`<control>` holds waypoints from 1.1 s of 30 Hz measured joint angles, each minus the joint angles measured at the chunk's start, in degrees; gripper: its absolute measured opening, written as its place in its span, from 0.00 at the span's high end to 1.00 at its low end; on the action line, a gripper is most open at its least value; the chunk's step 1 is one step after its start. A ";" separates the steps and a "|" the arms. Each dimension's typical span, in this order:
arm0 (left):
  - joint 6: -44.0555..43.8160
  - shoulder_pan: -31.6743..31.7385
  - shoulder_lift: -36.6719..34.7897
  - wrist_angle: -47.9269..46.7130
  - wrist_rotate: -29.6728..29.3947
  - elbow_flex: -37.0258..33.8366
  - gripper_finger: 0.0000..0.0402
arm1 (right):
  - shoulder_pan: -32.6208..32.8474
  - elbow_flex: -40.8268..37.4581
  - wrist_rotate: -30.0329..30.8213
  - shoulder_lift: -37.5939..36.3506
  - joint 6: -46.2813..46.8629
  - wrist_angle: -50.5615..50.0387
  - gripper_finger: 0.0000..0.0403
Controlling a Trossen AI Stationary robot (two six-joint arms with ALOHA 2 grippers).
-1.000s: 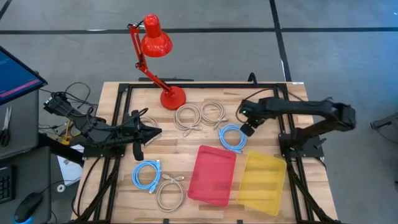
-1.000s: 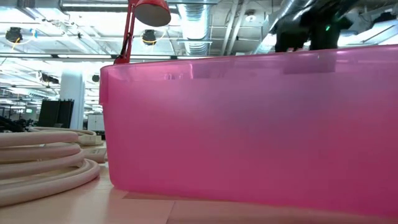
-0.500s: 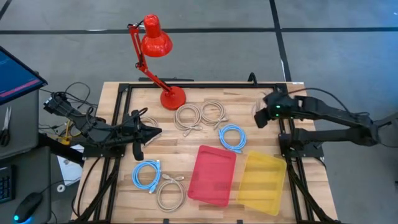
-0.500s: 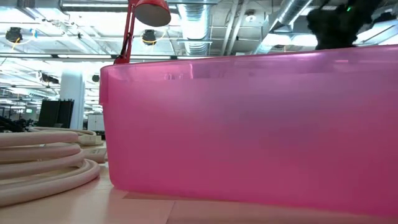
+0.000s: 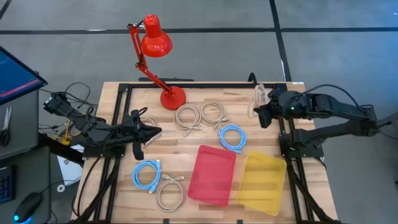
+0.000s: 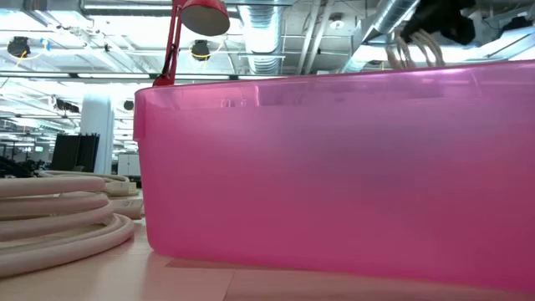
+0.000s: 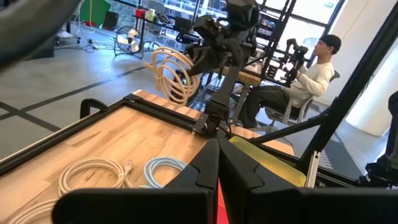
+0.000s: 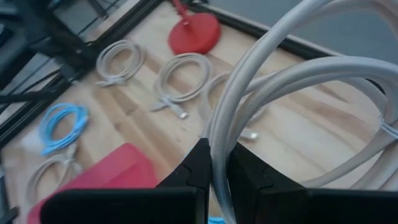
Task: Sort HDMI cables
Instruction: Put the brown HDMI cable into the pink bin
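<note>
My right gripper (image 5: 262, 112), upper right of high view, jaws clamped on beige coil (image 5: 257, 99), now lifted clear of bench (image 5: 205, 140); earlier it already held it low near blue coil (image 5: 232, 137). Next judged: carry to bin. Left gripper (image 5: 155, 131) idle, jaws closed.
</note>
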 joint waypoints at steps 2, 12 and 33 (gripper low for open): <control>0.00 0.00 0.00 -0.02 -0.02 0.01 0.98 | 2.17 1.38 -0.02 2.07 0.15 -0.08 0.94; 0.00 0.00 0.00 -0.02 -0.21 -0.01 0.98 | 14.03 6.37 -0.32 12.77 5.02 -0.11 0.94; 0.00 0.00 -0.02 -0.02 -0.19 -0.02 0.98 | 23.86 17.25 -9.65 31.56 7.14 2.90 0.94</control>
